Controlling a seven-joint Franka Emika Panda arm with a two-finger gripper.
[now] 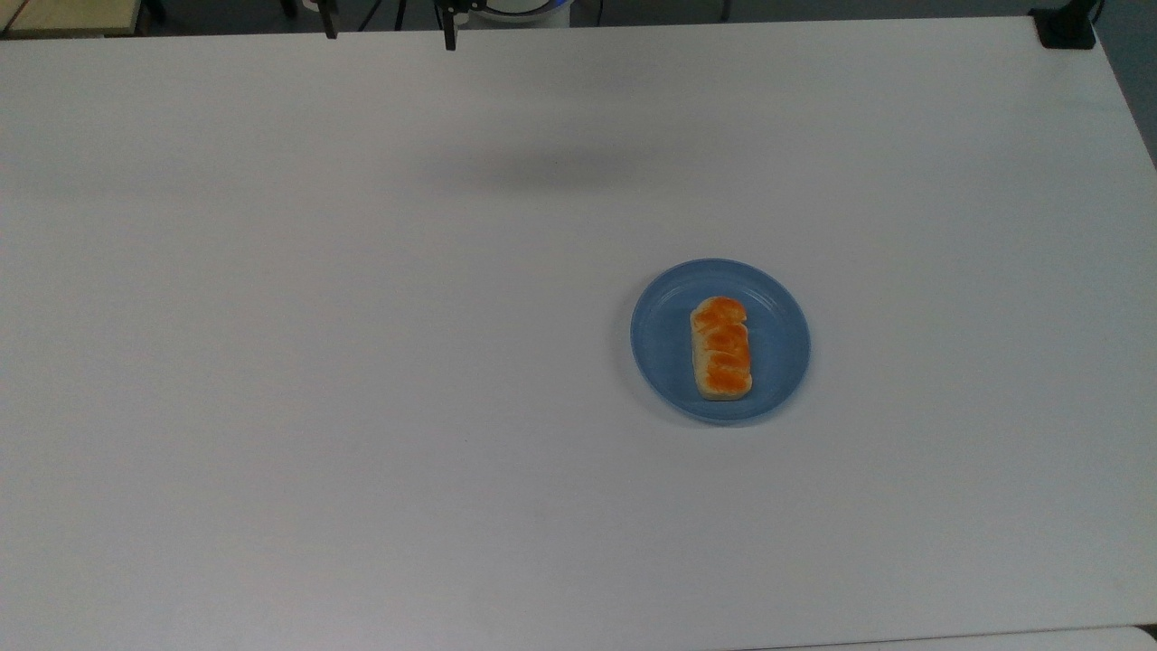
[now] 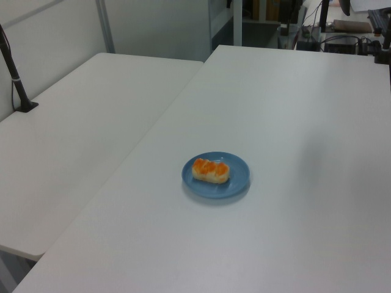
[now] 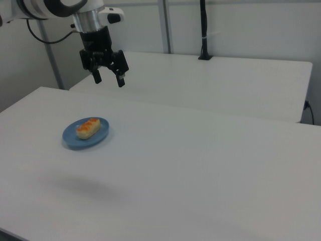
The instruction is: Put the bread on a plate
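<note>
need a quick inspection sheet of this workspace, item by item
surface: white table, bare apart from the plate and a soft shadow.
job's things: bread lies flat inside the blue plate, within its rim.
clutter: nothing seen.
grippers: hand open, empty, raised well above the table and away from the plate.
cables: black cable loops off the arm; a black clamped post with a cord stands on the neighbouring table.
surroundings: second white table alongside, pale partition wall behind, desk equipment at the far end.
</note>
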